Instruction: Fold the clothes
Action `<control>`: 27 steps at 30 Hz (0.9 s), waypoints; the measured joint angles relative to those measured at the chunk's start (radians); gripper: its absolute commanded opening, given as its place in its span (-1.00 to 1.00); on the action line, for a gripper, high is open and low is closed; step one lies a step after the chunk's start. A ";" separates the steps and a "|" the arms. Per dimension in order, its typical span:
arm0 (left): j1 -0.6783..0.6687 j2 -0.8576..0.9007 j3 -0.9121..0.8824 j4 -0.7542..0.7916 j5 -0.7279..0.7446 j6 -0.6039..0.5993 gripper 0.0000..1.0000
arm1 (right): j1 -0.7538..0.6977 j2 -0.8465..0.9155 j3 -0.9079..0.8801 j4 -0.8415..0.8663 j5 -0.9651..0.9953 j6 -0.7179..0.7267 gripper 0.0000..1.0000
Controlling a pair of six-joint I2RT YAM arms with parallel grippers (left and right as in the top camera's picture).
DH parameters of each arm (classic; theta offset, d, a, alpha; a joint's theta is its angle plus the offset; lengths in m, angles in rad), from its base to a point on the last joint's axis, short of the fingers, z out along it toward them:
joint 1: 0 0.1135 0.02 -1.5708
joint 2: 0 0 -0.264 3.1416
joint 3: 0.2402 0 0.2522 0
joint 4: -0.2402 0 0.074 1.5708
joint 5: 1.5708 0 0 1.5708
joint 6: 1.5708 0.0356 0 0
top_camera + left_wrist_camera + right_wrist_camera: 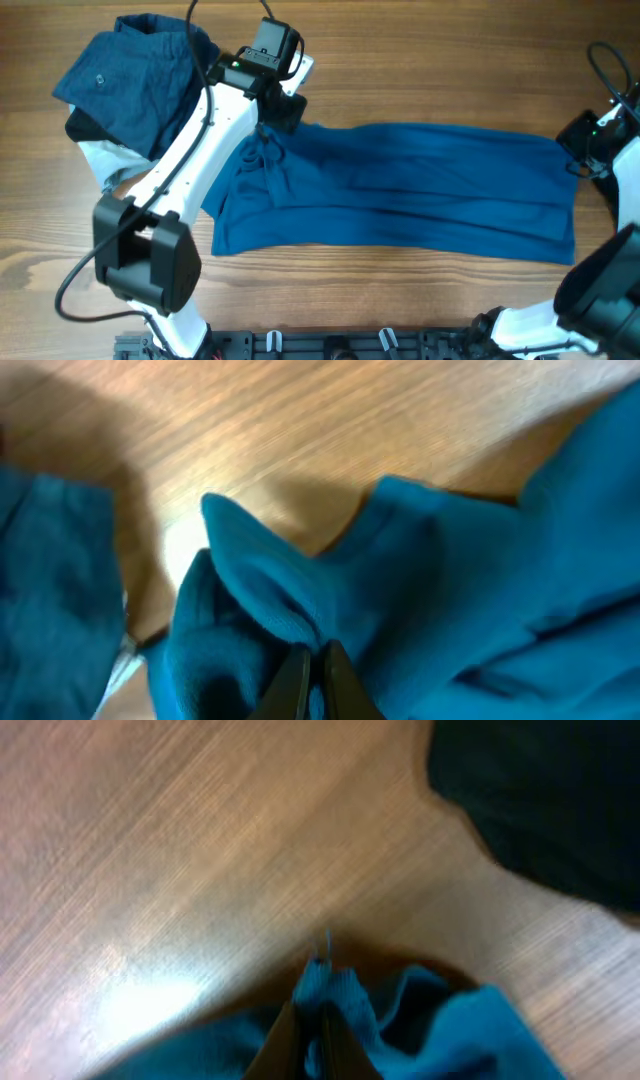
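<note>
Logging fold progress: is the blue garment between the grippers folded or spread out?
Spread out: the blue garment is stretched out, partly lifted off the table, its ends pinched by the left gripper and right gripper.

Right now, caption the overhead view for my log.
Left gripper and right gripper pinch opposite ends of a blue garment spread over the wooden table.

Loses the left corner of the blue garment [420, 190] under the left arm [195, 145] overhead, cuts the right arm [628, 185] at the frame edge, and blurs both wrist views, clipping left gripper [311, 655] and right gripper [311, 1012] at the bottom.
</note>
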 measured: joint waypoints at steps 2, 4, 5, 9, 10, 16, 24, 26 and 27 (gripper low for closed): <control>0.000 -0.038 0.000 -0.090 -0.012 -0.022 -0.92 | 0.000 -0.015 0.000 -0.122 0.032 0.021 -0.91; 0.000 -0.060 0.000 -0.158 -0.016 -0.037 -0.92 | 0.000 -0.015 0.000 -0.208 0.087 0.050 -0.91; 0.000 -0.068 0.000 -0.201 -0.018 -0.047 -0.92 | -0.002 -0.015 -0.001 -0.254 0.137 0.073 -0.91; 0.000 -0.071 -0.003 -0.313 -0.017 -0.085 -0.91 | -0.054 -0.015 -0.002 -0.294 0.259 0.147 -0.92; 0.000 -0.071 -0.003 -0.315 -0.017 -0.088 -0.90 | -0.066 -0.015 -0.002 -0.283 0.261 0.146 -0.92; 0.000 -0.071 -0.025 -0.345 -0.018 -0.103 -0.92 | -0.091 -0.015 -0.002 -0.210 0.187 0.061 -0.91; 0.021 -0.071 -0.099 0.070 -0.062 -0.119 -0.92 | -0.090 -0.015 -0.006 0.142 -0.096 -0.025 -0.91; 0.034 -0.071 -0.100 0.182 -0.066 -0.123 -0.92 | -0.090 -0.015 -0.006 0.196 -0.146 -0.029 -0.91; 0.043 -0.071 -0.100 0.232 -0.065 -0.123 -0.92 | -0.090 -0.015 -0.006 0.201 -0.164 -0.029 -0.91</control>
